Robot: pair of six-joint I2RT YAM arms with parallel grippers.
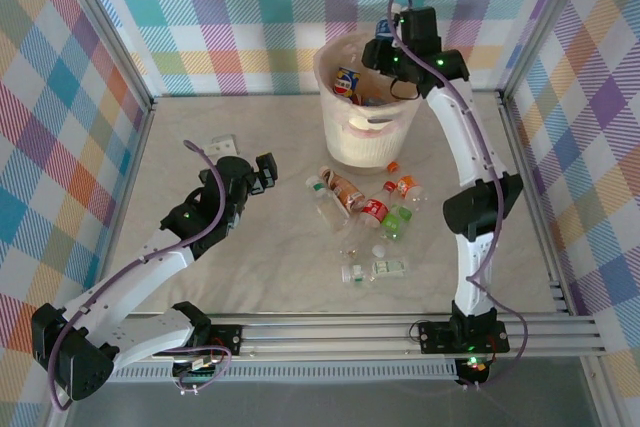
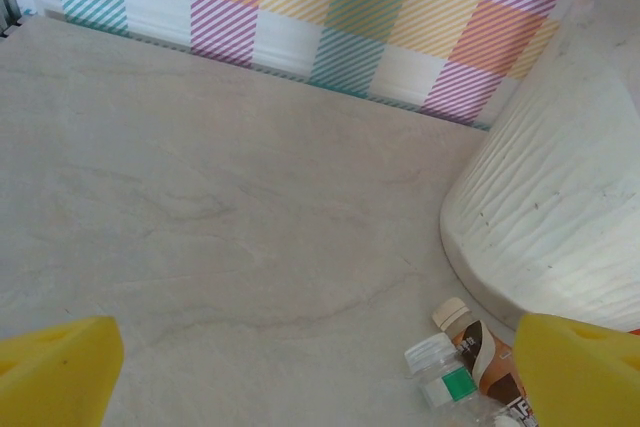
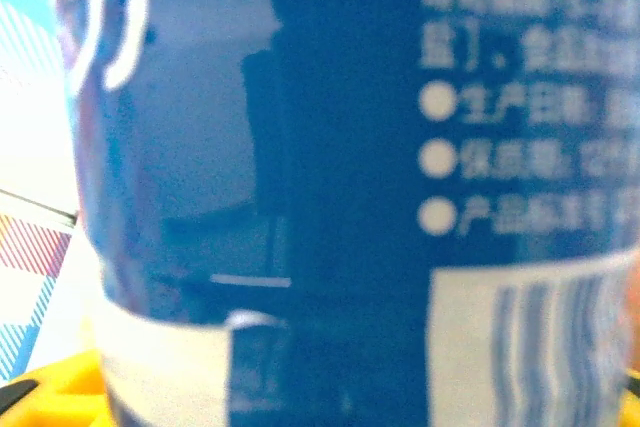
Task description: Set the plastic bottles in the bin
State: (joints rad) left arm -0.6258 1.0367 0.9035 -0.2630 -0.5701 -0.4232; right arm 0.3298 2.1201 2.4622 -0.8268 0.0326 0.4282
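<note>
From above, the bin (image 1: 372,152) is a round, translucent cream tub with a ribbed wall, standing at the far side of the pale table (image 1: 220,267). A few bottles lie inside it. The right gripper (image 1: 386,39) hangs over its rim, pinching a blue bottle (image 1: 383,25) between its fingers. More clear bottles (image 1: 372,212) with red, orange, green and brown labels lie in a loose cluster just in front of the bin. The left gripper (image 1: 267,174) hangs to the left of that cluster, its fingers spread wide and holding nothing.

The left wrist view has two yellow fingers (image 2: 58,372) far apart at the lower corners over the marbled table. The bin's ribbed wall is on the right, and a brown bottle (image 2: 482,359) and a green bottle (image 2: 442,375) lie at its foot.

In the right wrist view, the blue bottle's glossy label carries white print and a barcode. It is pressed close against a yellow finger (image 3: 60,387).
</note>
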